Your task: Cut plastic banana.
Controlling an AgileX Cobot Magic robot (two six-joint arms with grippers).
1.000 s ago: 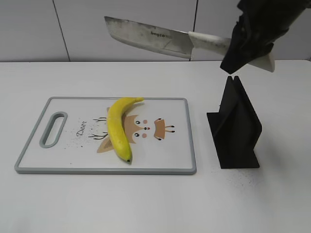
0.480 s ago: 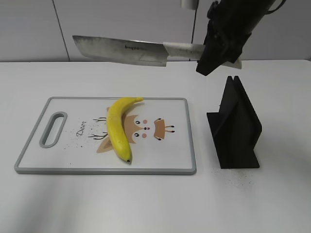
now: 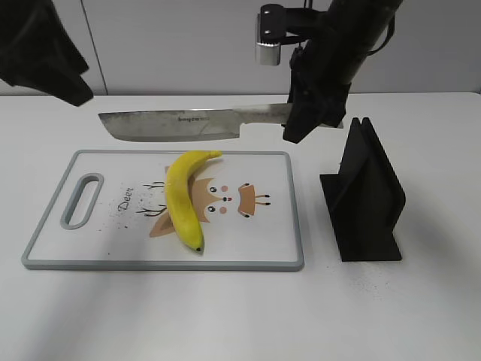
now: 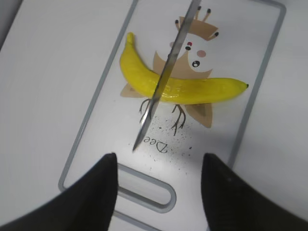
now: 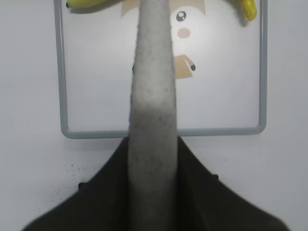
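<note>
Banana [image 3: 183, 197]: lies flat on the cutting board [image 3: 90, 248], over the printed deer, whole and uncut; stem toward the board's far edge, dark tip toward the near edge.
Long axis: in the exterior view it runs from far to near with a slight curve, roughly across the line of my blade.
Knife [image 3: 176, 125]: held level in the air above the board's far edge, blade reaching left from my right arm, cutting edge down, clear of the fruit.
Right gripper [image 5: 152, 159]: my jaws are clamped on the knife handle, which fills the middle of the right wrist view.
Left gripper [image 4: 159, 185]: my jaws stand apart with nothing between them, hovering high over the handle-slot end of the board.
Key relation: the banana sits below and slightly nearward of the blade; in the left wrist view the blade crosses it near mid-length.
Nearer arm: the right, which carries the knife; the left is well above the board.
Next move, as I judge it: close my left jaws on the free end of the blade.
Knife stand [image 3: 364, 195]: black, on the tabletop [image 3: 421, 316] right of the board, empty.
</note>
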